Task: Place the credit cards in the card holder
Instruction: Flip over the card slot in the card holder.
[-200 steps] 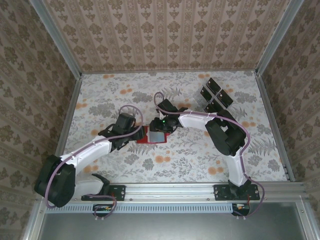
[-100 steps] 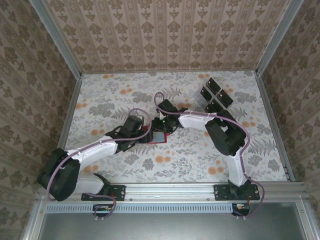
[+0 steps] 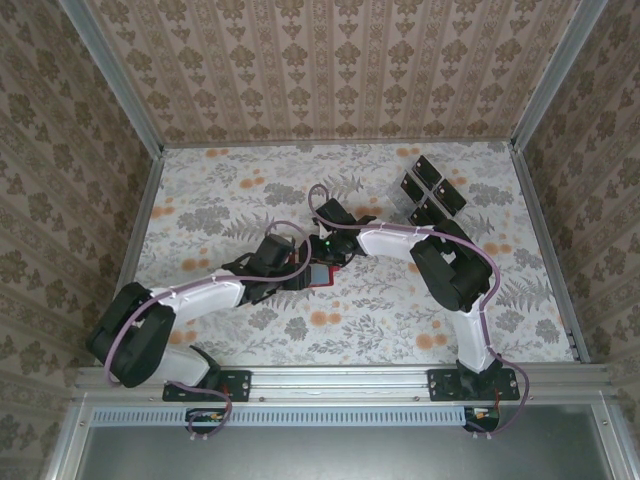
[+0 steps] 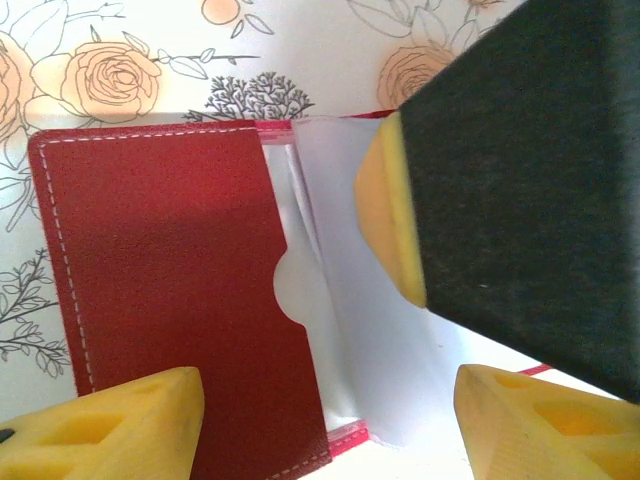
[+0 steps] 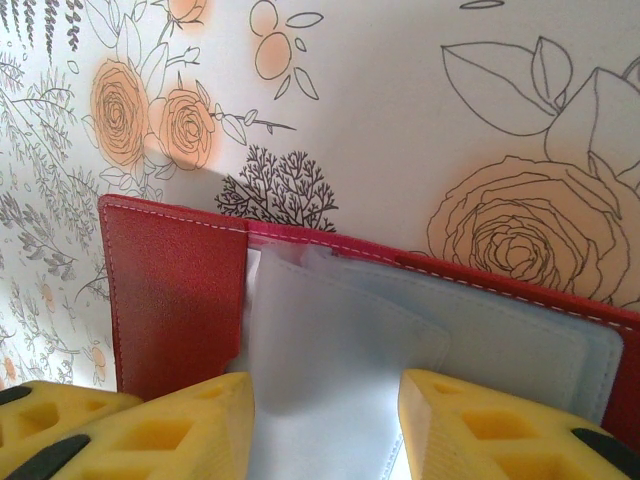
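Left gripper [image 4: 328, 400] hovers, jaws parted, over the open red card holder [image 4: 170, 280]. The right gripper [image 5: 325, 390], narrowly parted, straddles its clear sleeve [image 5: 340, 330]. The credit cards [image 3: 430, 192] lie well apart, back right.

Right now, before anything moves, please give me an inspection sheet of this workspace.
Surface: floral tablecloth, flat, no spill seen.
Job's things: red wallet lies open at the middle, pockets up, no card seen in them; dark cards grouped far right, apart from it.
Clutter: nothing seen.
Grippers: left gripper open above the wallet; right gripper open, over the pockets.
Cables: purple cables run along both arms, one loop arching up.
Surroundings: patterned walls on three sides; metal rail at near edge.
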